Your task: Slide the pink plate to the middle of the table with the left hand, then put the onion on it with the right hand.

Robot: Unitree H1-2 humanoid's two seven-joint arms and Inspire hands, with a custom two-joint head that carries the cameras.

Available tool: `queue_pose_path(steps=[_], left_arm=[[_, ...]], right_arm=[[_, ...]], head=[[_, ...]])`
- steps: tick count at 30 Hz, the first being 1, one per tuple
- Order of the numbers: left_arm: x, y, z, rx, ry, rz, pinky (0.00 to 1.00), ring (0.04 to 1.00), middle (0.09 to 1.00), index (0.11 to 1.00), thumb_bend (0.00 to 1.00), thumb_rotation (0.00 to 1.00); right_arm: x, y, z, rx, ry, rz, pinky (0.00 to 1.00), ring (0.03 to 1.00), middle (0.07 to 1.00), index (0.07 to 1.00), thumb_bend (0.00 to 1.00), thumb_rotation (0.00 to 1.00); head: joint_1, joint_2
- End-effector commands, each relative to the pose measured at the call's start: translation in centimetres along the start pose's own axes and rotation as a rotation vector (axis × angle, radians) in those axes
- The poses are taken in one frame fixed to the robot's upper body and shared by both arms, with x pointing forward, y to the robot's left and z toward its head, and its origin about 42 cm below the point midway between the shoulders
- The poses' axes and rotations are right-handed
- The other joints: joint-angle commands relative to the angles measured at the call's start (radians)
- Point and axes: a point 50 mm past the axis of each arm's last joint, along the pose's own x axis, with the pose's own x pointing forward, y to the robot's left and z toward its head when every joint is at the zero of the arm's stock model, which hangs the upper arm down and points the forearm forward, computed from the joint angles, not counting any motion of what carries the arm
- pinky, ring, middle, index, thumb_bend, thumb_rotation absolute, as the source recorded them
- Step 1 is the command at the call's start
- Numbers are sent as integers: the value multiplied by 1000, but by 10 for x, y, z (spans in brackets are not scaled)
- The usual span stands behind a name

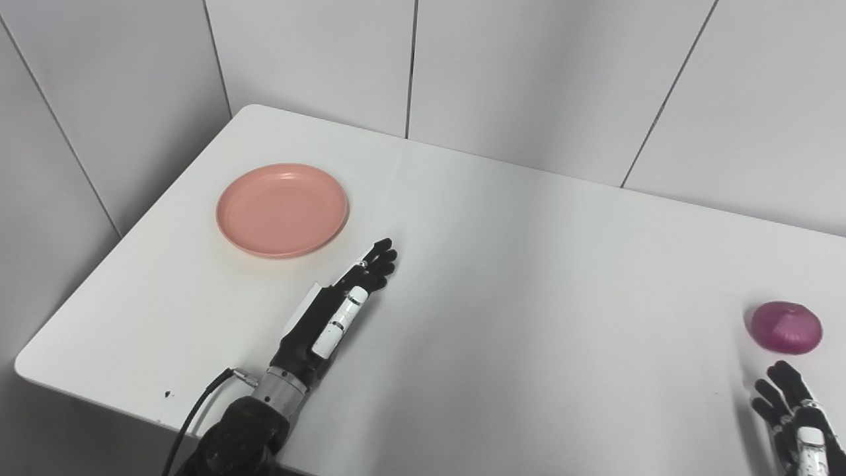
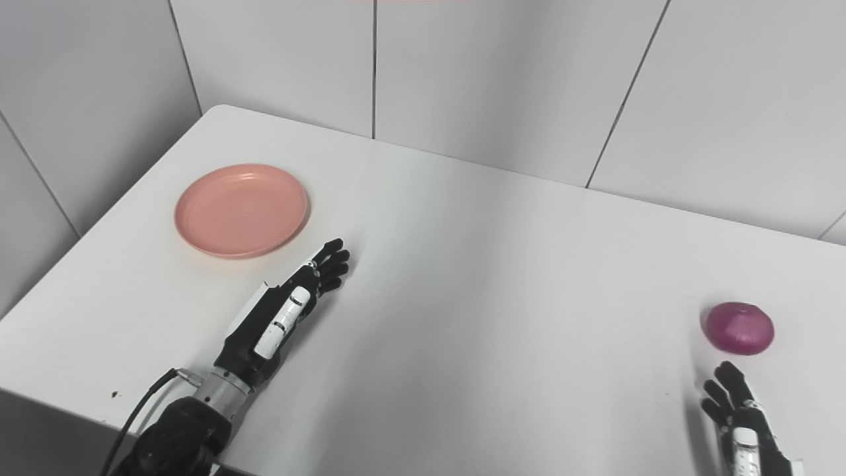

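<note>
The pink plate (image 1: 282, 209) lies empty on the white table (image 1: 502, 277) at the far left. My left hand (image 1: 344, 301) is open and flat over the table, its fingertips just right of and below the plate, not touching it. The purple onion (image 1: 786, 326) sits near the right edge. My right hand (image 1: 793, 413) is open at the bottom right, fingers spread, a little below the onion and apart from it.
Grey wall panels (image 1: 529, 79) stand behind the table on the far and left sides. The table's front left edge (image 1: 99, 390) runs close to my left forearm. A small dark speck (image 1: 166, 395) lies near that edge.
</note>
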Motion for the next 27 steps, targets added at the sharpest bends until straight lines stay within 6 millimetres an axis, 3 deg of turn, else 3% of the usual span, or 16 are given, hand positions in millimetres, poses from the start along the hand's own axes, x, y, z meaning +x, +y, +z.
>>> queue_pose_path(steps=[1, 12, 27], left_arm=[[7, -12, 16, -53, -66, 33, 939, 944, 958, 935, 453, 1000], [22, 6, 42, -17, -118, 52, 938, 930, 943, 923, 456, 1000], [36, 33, 50, -8, -168, 101, 935, 909, 921, 902, 481, 1000]], right_arm=[[5, -5, 8, -13, -27, -12, 879, 898, 911, 900, 583, 973], [4, -5, 8, -2, -35, -5, 916, 912, 920, 907, 592, 984], [5, -4, 10, -14, -37, -1, 914, 918, 929, 916, 581, 995]], head=[[0, 1], [4, -2], [6, -4]])
